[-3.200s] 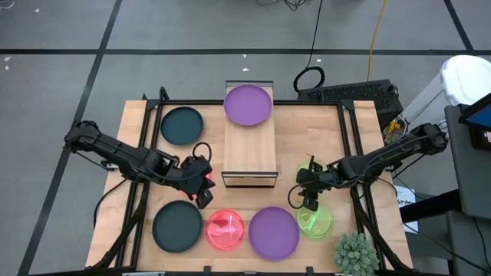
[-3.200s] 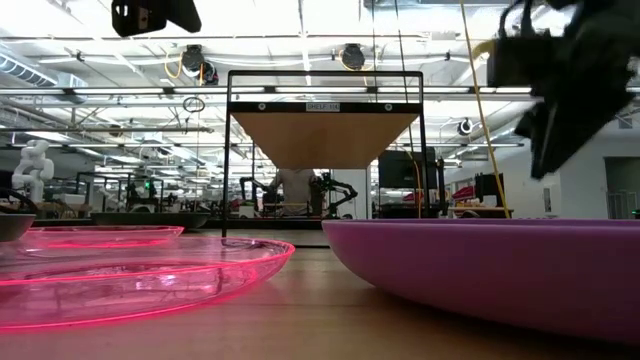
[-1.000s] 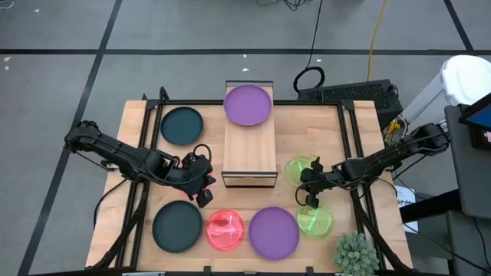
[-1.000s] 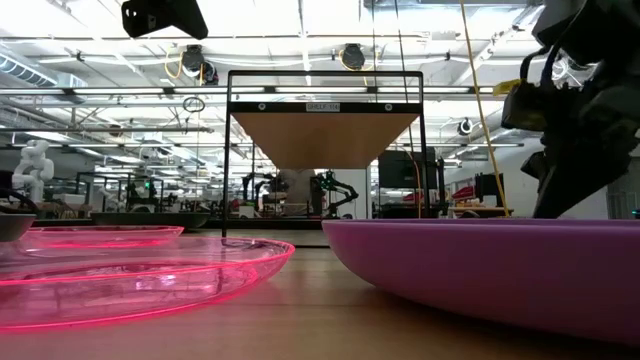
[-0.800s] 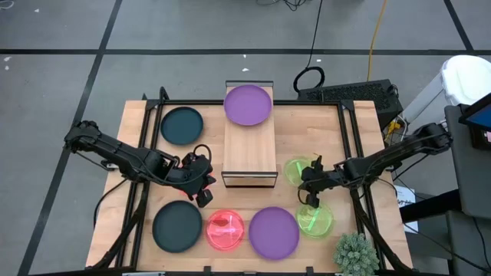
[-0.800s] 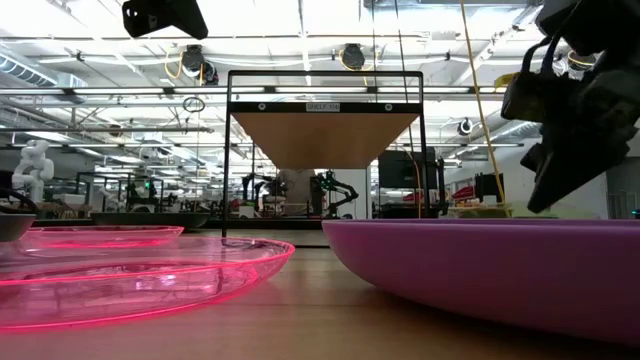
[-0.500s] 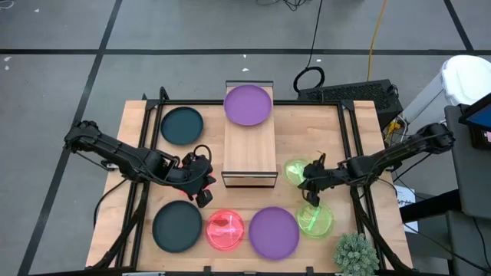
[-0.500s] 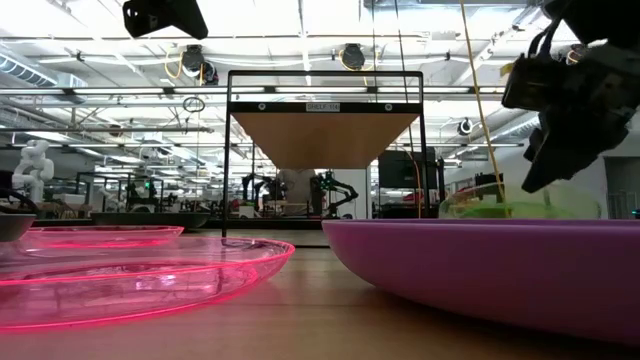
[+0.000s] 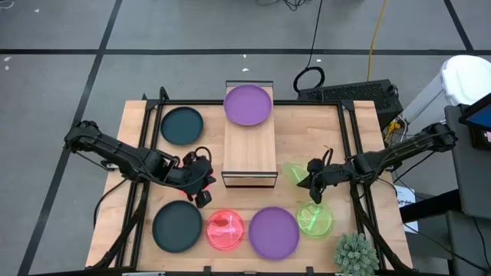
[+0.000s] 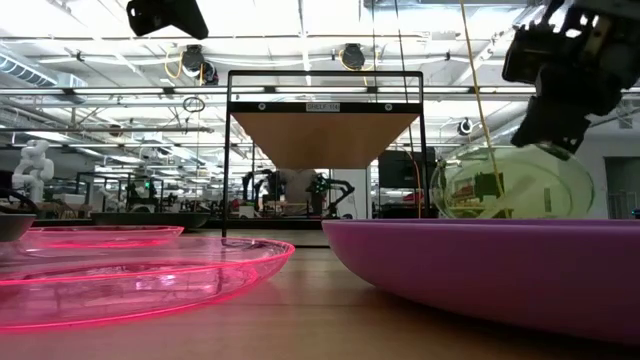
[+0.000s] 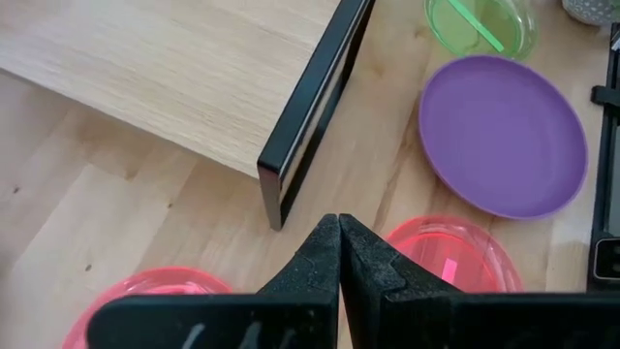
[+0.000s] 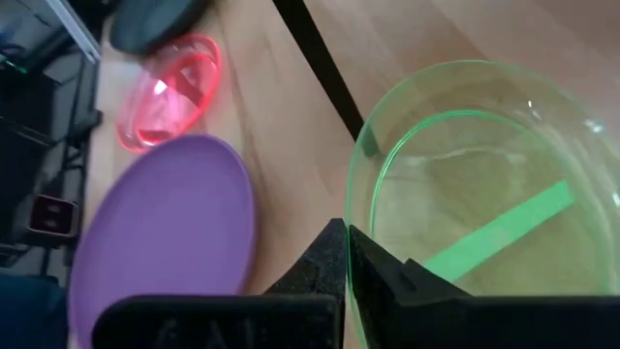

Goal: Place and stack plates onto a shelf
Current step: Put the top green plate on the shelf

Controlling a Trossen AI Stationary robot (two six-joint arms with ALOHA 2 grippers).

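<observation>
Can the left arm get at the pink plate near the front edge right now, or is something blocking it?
Probably yes. The left gripper, fingers shut and empty, hovers just behind the pink plate, with only bare table between; the shelf stands off to its side.

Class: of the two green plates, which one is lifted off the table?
The green plate beside the shelf, pinched at its rim by the right gripper and tilted; the other green plate lies flat.

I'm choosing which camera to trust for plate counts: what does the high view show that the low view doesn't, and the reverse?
Only the high view shows the purple plate on the wooden shelf. Only the low view shows the shelf's underside and the room behind. Both show the right gripper shut on a tilted translucent green plate, raised off the table.
</observation>
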